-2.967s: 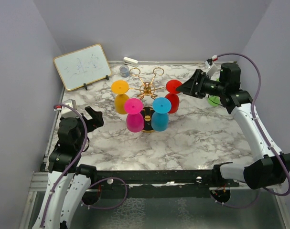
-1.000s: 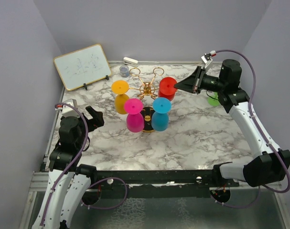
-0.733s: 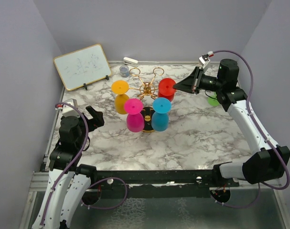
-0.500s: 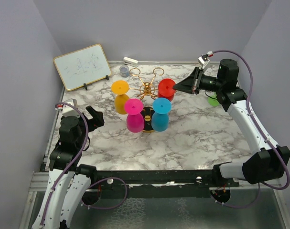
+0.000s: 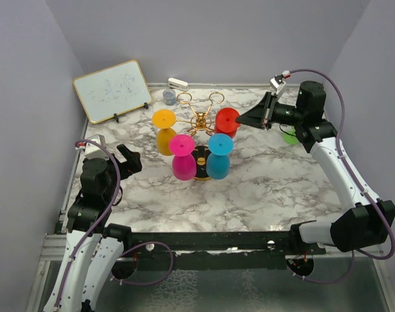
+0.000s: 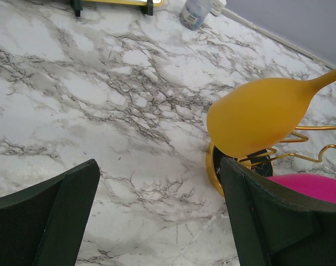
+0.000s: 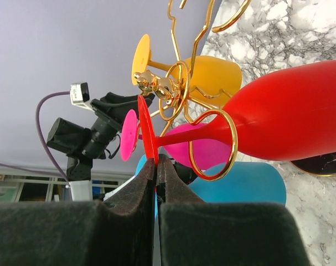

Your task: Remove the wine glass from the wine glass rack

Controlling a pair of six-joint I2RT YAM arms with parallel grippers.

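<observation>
We are logging the marble table (image 5: 282, 188), which is carrying every item below.

- Whiteboard (image 5: 112, 90): we are seeing it leaning at the table's 10 o'clock corner.
- Wine glass rack (image 5: 200, 121): it is standing near the table's centre.
- Red wine glass (image 7: 289, 111): it is hanging upside down at 2 o'clock of the rack's post, with its stem passing through a gold ring.
- Yellow glass (image 6: 256, 119), pink glass (image 5: 183, 159) and blue glass (image 5: 218, 159): they are hanging at 9, 7 and 5 o'clock.
- Right gripper (image 7: 156, 166): its jaws are pinching the rim of the red wine glass's foot.
- Left gripper (image 5: 131, 159): it is hovering at 8 o'clock of the rack with its jaws spread, gripping nothing.
</observation>
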